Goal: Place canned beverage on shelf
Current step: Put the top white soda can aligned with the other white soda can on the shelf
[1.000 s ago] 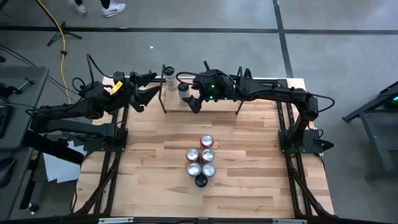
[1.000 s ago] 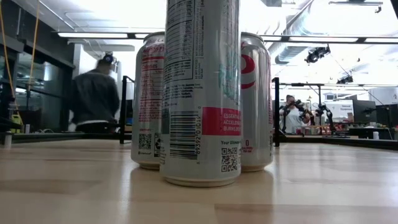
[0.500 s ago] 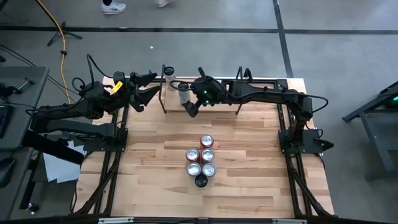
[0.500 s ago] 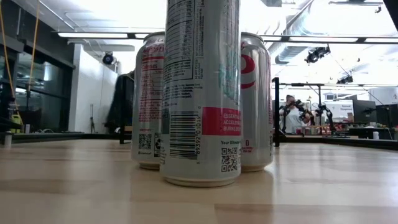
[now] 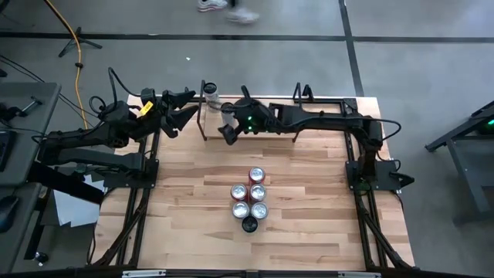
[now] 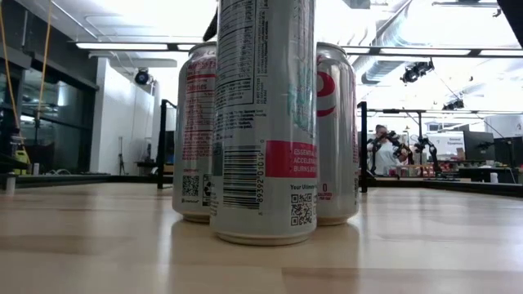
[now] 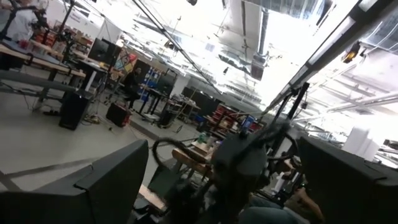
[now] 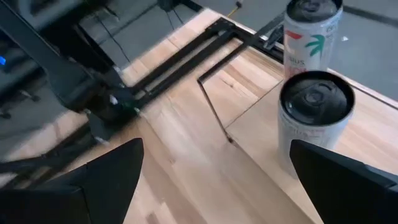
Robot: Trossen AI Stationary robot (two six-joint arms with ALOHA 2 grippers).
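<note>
— Right gripper [image 5: 225,133], where is it, and is it holding something?

— It hangs at the near edge of the shelf [image 5: 270,116], at its left part. Its two fingers [image 8: 93,180] stand wide apart in the right wrist view and nothing is between them, so it is released.

— And the canned beverage?

— One silver can with dark top [image 8: 314,118] stands upright on the pale plank of the shelf, just beyond the gripper and not touching it. A second white can with red and green print [image 8: 309,31] stands behind it, close to the left corner of the shelf. In the high view I see them as two cans [image 5: 218,102] near the thin black rod uprights.

— What else is on the worktop [image 5: 309,193]?

— A tight cluster of cans [image 5: 251,198] stands upright at the middle, well apart from the shelf. Some have red sides, and the nearest one is dark. In the low view the front can [image 6: 263,122] fills the middle of the picture.

— The left gripper [image 5: 179,112]?

— It waits at the left far corner of the worktop, beside the shelf end. Its fingers are spread open and empty.
</note>
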